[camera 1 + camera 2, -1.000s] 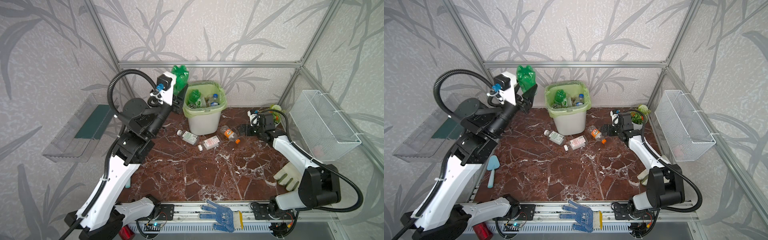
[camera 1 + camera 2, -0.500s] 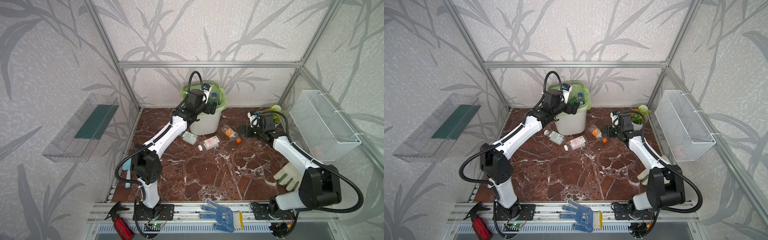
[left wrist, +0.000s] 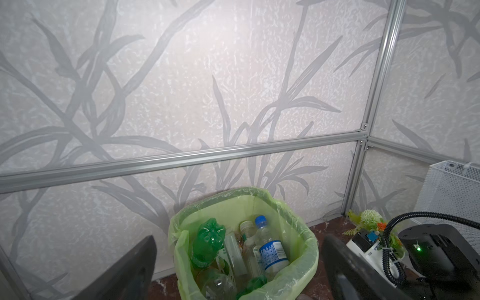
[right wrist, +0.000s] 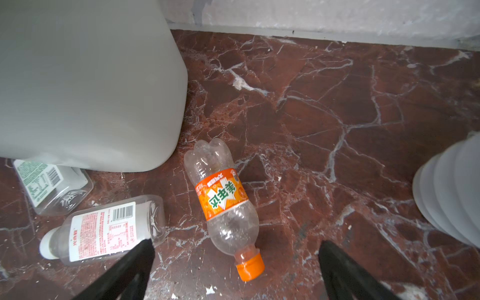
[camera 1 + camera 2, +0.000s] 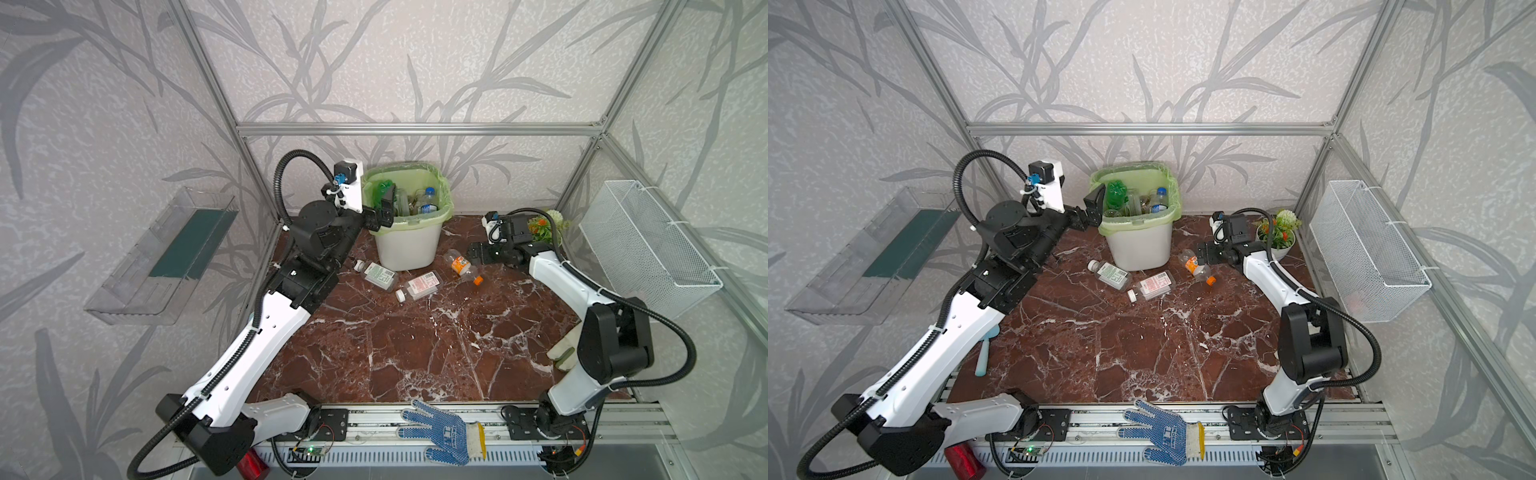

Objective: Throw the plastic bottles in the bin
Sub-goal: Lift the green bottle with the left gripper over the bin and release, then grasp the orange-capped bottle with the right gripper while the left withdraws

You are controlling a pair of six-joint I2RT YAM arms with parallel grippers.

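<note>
My left fingers point(image 3: 130, 270) stand wide apart and empty just beside the green-bagged rim of the bin point(image 5: 409, 249). Inside the bin lie a green bottle point(image 3: 207, 241), a blue-capped bottle point(image 3: 268, 250) and other clear ones. My right fingers point(image 4: 124, 272) are apart too, holding nothing, above the orange-labelled bottle point(image 4: 226, 205), which lies on the tabletop point(image 4: 337, 104) near the bin's base. A red-labelled bottle point(image 4: 104, 228) and a green-labelled bottle point(image 4: 46, 184) lie by the same base.
</note>
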